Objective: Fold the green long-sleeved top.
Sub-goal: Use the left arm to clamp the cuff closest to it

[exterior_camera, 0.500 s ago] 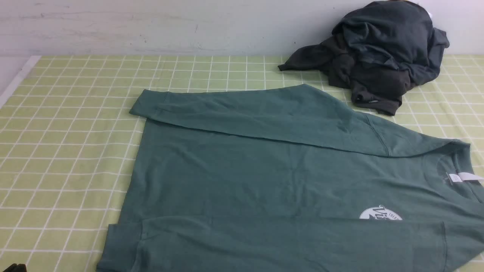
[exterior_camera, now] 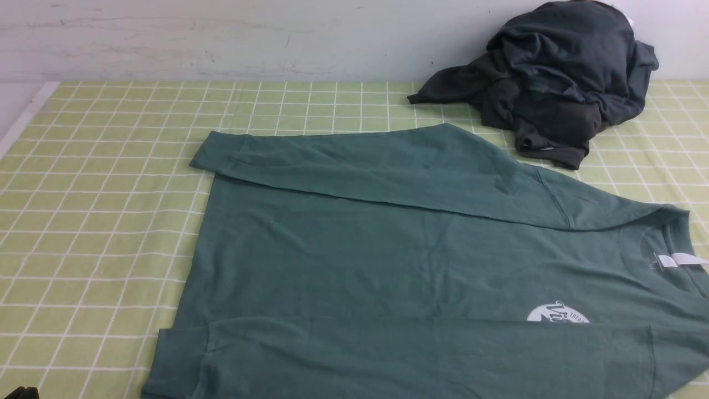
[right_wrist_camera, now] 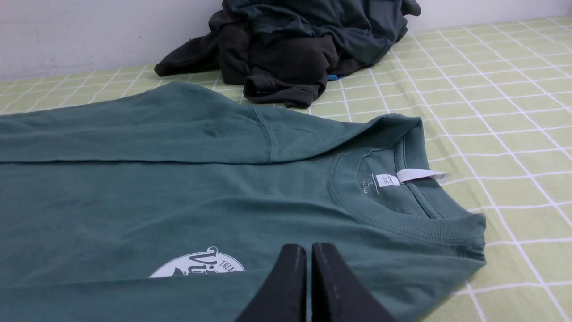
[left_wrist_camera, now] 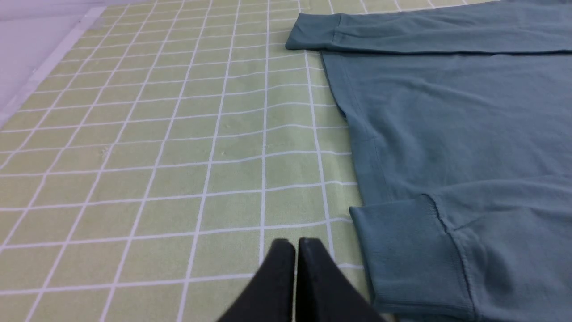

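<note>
My left end effector (left_wrist_camera: pixel 295 243) is closed and empty just beside the cuff (left_wrist_camera: pixel 402 264) of the top (left_wrist_camera: pixel 447 134), my right end effector (right_wrist_camera: pixel 309 248) closed over its chest; pinching only one layer, I judge, could drag the folded-in sleeves (exterior_camera: pixel 360 166) askew.

The long-sleeved top (exterior_camera: pixel 388 266) lies flat on the table (exterior_camera: pixel 99 183), collar (exterior_camera: pixel 678 235) to the right; the far sleeve (exterior_camera: pixel 360 166) lies along its far edge, the near sleeve (exterior_camera: pixel 388 354) along its near edge; behind its collar end, a heap of clothes (exterior_camera: pixel 554 77) against the wall (exterior_camera: pixel 221 39).
</note>
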`<action>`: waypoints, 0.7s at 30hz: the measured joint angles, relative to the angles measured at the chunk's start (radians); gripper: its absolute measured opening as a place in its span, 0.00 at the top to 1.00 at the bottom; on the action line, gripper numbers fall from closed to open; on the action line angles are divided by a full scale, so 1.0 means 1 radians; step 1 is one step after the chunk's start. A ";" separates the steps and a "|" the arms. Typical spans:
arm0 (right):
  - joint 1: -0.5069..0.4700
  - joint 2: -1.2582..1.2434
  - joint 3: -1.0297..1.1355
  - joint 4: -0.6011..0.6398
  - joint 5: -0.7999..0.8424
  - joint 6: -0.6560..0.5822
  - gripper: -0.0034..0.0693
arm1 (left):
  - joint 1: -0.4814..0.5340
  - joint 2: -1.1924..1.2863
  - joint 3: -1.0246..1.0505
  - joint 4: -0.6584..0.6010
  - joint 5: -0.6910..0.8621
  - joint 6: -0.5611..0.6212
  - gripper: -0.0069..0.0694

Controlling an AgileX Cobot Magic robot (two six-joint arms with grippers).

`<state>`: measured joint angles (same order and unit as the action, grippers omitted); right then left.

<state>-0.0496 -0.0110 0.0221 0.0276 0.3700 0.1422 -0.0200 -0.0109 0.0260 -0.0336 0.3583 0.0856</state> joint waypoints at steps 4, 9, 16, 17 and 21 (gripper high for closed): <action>0.000 0.000 0.000 0.000 0.000 0.000 0.93 | 0.000 0.000 0.000 0.000 0.000 0.000 0.91; 0.000 0.000 0.000 0.000 0.000 0.000 0.93 | 0.000 0.000 0.000 0.000 0.000 0.000 0.91; 0.000 0.000 0.000 0.000 0.000 0.000 0.93 | 0.000 0.000 0.003 0.003 -0.028 0.000 0.91; 0.000 0.000 0.000 0.000 0.000 0.000 0.93 | 0.000 0.000 0.003 0.005 -0.040 0.000 0.91; 0.000 0.000 0.000 0.000 0.000 -0.004 0.93 | 0.000 0.000 0.003 0.006 -0.130 0.000 0.91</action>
<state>-0.0496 -0.0110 0.0221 0.0276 0.3700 0.1380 -0.0200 -0.0109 0.0292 -0.0277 0.2287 0.0856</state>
